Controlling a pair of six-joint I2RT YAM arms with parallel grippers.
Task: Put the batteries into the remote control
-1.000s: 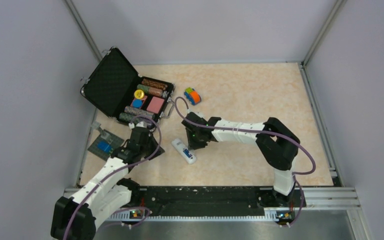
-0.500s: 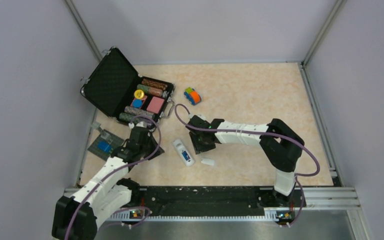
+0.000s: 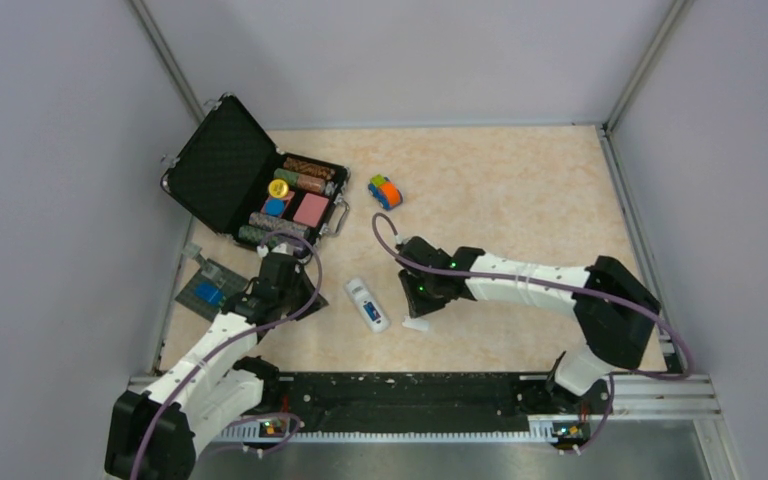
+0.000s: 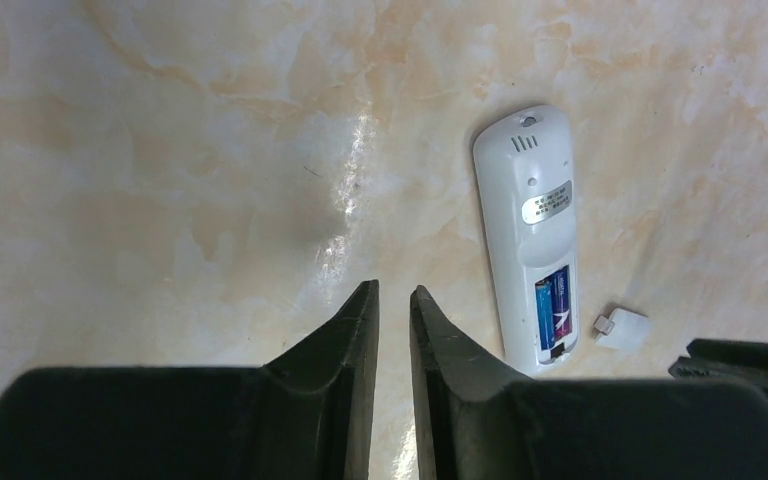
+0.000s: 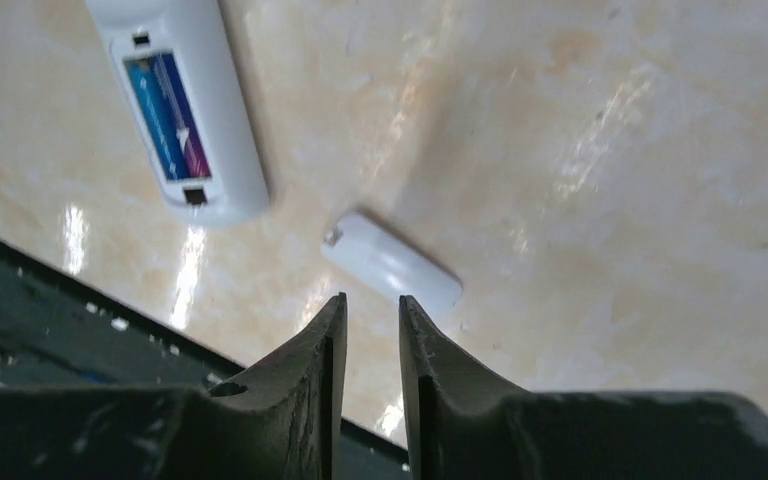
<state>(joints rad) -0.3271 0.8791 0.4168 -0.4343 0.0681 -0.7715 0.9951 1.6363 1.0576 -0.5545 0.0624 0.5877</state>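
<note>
The white remote control (image 3: 365, 300) lies back-up in the middle of the table. Its battery bay is open, with the two blue batteries (image 3: 373, 313) side by side in it. They also show in the left wrist view (image 4: 554, 305) and the right wrist view (image 5: 168, 115). A small white battery cover (image 3: 416, 324) lies loose just right of the remote's near end. My right gripper (image 3: 422, 306) hovers right above the cover (image 5: 392, 265), jaws almost together and empty. My left gripper (image 3: 305, 295) is left of the remote (image 4: 535, 240), jaws almost together and empty.
An open black case (image 3: 222, 175) with chip stacks stands at the back left. A toy car (image 3: 385, 191) sits behind the remote. A grey pad with a blue piece (image 3: 206, 291) lies at the left edge. A black rail (image 3: 400, 392) runs along the near edge.
My right gripper has moved right and toward the near edge, away from the remote. The white cover now lies on the table beside the remote. The left arm has not moved.
</note>
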